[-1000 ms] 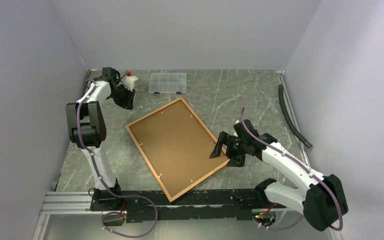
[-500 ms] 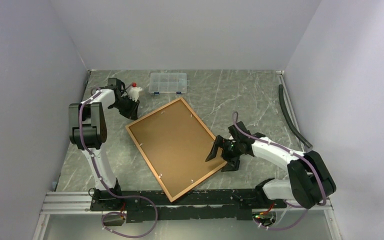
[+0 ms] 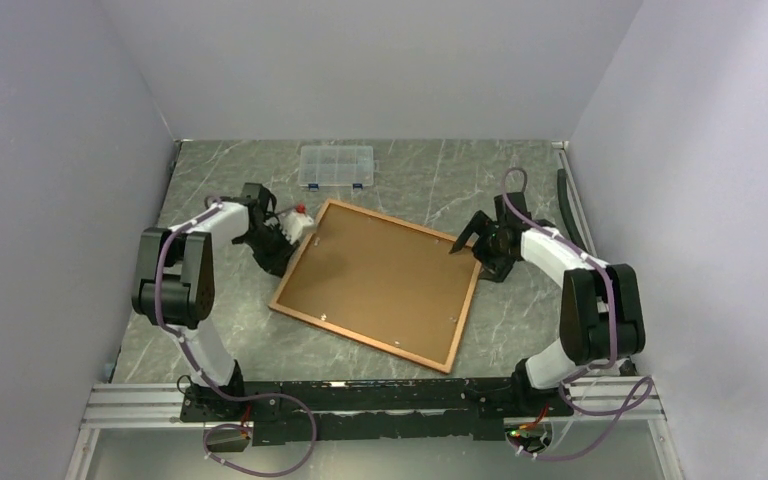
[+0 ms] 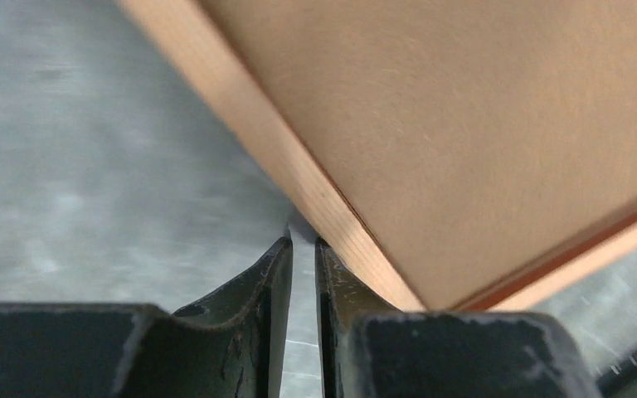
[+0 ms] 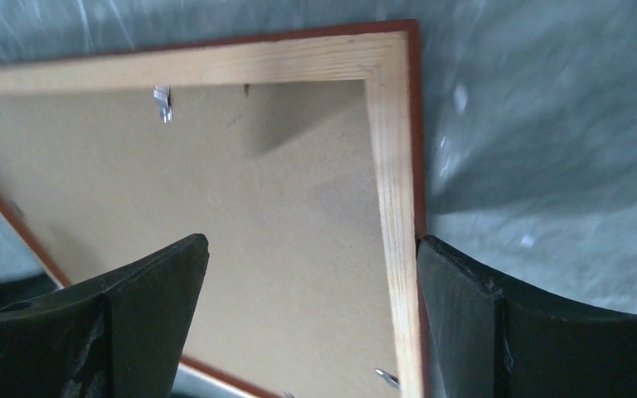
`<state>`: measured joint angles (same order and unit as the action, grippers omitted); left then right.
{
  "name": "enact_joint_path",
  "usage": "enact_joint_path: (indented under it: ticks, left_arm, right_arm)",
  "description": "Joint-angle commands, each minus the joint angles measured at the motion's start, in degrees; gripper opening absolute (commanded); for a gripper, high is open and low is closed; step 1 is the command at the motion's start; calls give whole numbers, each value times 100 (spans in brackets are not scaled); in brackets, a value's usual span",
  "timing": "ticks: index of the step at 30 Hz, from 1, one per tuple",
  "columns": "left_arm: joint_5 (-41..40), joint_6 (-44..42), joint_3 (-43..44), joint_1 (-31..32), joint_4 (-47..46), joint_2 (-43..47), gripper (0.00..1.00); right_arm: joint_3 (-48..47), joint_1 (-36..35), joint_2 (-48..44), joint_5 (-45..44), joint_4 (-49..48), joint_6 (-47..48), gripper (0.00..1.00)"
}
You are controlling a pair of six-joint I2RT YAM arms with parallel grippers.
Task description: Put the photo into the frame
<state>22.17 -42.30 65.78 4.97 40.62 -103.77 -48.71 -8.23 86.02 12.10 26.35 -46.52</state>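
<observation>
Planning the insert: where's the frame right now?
Top view: the frame lies back-up mid-table, between the left gripper at its left edge and the right gripper at its far-right corner.

Both arms reach forward and low; the left gripper point(image 4: 303, 249) shows only a slit, the right gripper point(image 5: 311, 249) gapes wide.

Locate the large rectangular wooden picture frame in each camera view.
Top external: the large rectangular wooden picture frame lies back-up in the picture's centre.
Left wrist: its pale edge runs diagonally from top left down to a corner near the bottom.
Right wrist: its corner sits at top, right of centre.
Shared landmark: the plain brown backing board inside it.
</observation>
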Motion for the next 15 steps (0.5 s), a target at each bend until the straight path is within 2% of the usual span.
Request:
enact_joint_path:
  ticks: [1,6,9,13,15]
  left_arm:
    - [1104,-419,-567,808,1112,386,24]
    - [1569,-794,-764,1002,1555,648,24]
    - [1573,-710,-788,1003,1624,837,25]
    - [1446,-185,-589,509,1278,1062,25]
    - [1689,104,-323,128,1232,957,26]
  right_arm:
    - [-736,115,243,331,-477,15,100]
    - [-1119,233,540,102,-376,174,100]
    - [-1432,219,601,-131,-177,305,100]
    - [-1491,-24,227,-238,-280,274,100]
    - [-1513,-328,168,-138,-383,166,99]
